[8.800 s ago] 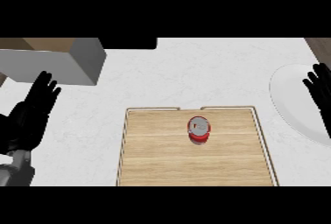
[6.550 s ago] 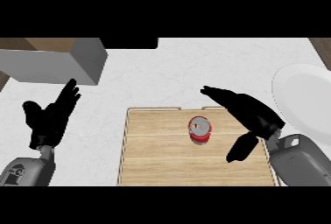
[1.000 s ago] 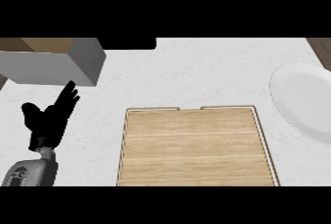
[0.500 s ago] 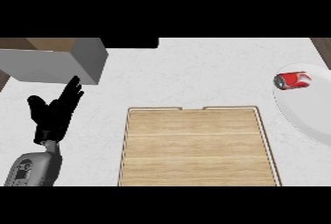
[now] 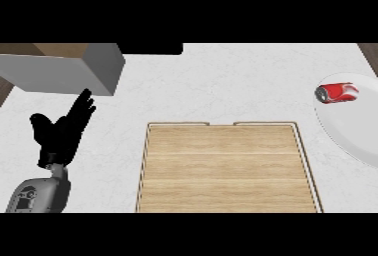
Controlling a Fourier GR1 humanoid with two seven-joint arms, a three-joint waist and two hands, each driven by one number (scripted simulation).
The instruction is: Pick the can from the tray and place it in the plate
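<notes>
As a moment ago, my red can (image 5: 337, 93) lies sideways on the plate (image 5: 354, 135), label unreadable; tray (image 5: 227, 167) bare, left hand (image 5: 61, 133) open, holding nothing, near grey box (image 5: 66, 67).

One can (image 5: 337, 93), one plate (image 5: 354, 135), one tray (image 5: 227, 170) — one hand (image 5: 63, 132), one box (image 5: 63, 67).

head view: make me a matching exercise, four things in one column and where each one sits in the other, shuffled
Things:
1. can
2. tray
3. left hand
4. grey box

Places:
A. upper left of the counter
B. lying on its side on the white plate at the right edge
C. centre of the counter, nothing on it
D. open, fingers up, left of the tray

Pairs: 1-B, 2-C, 3-D, 4-A
</notes>
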